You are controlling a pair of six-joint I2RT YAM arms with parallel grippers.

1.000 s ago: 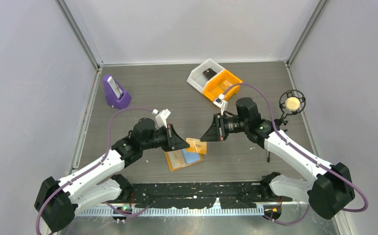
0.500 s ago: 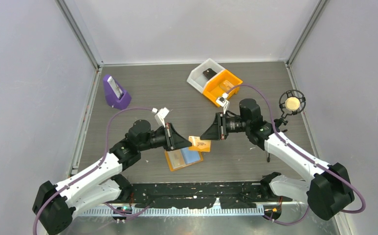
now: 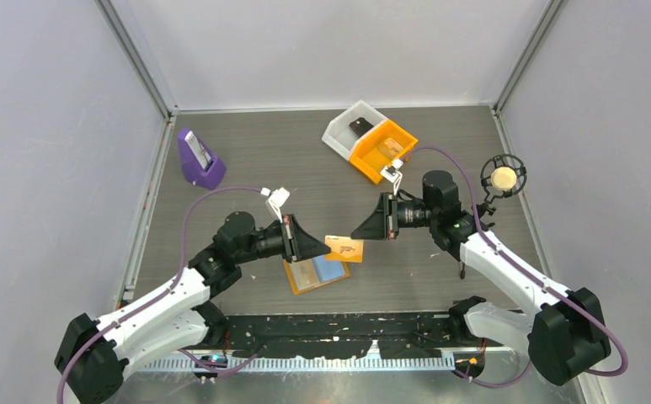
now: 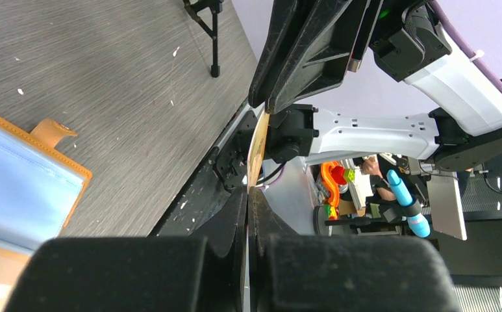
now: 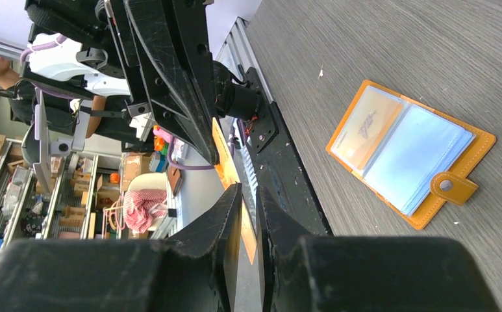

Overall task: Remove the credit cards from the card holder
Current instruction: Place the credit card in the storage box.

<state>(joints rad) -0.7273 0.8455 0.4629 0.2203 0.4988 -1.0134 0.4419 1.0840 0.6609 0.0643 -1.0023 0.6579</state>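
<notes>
The card holder (image 3: 315, 273) lies open flat on the table, orange outside with light blue panels (image 5: 407, 153). One tan card (image 5: 365, 127) sits in its left pocket. An orange credit card (image 3: 344, 248) hangs in the air just above the holder. My left gripper (image 3: 322, 247) is shut on the card's left end, and the card (image 4: 256, 149) sticks out edge-on past its fingertips (image 4: 249, 192). My right gripper (image 3: 355, 235) faces it from the right. Its jaws stand slightly apart with the card's other end (image 5: 225, 159) passing loosely between them (image 5: 249, 188).
A white bin (image 3: 351, 126) and an orange bin (image 3: 382, 147) stand together at the back. At the back left is a purple stand (image 3: 197, 158) holding a slim device. A small round gold object on a black stand (image 3: 502, 177) is at the right.
The right gripper's jaws have parted from the card and that arm has drawn back to the right. The left gripper has tightened on the card and carried it slightly up.
</notes>
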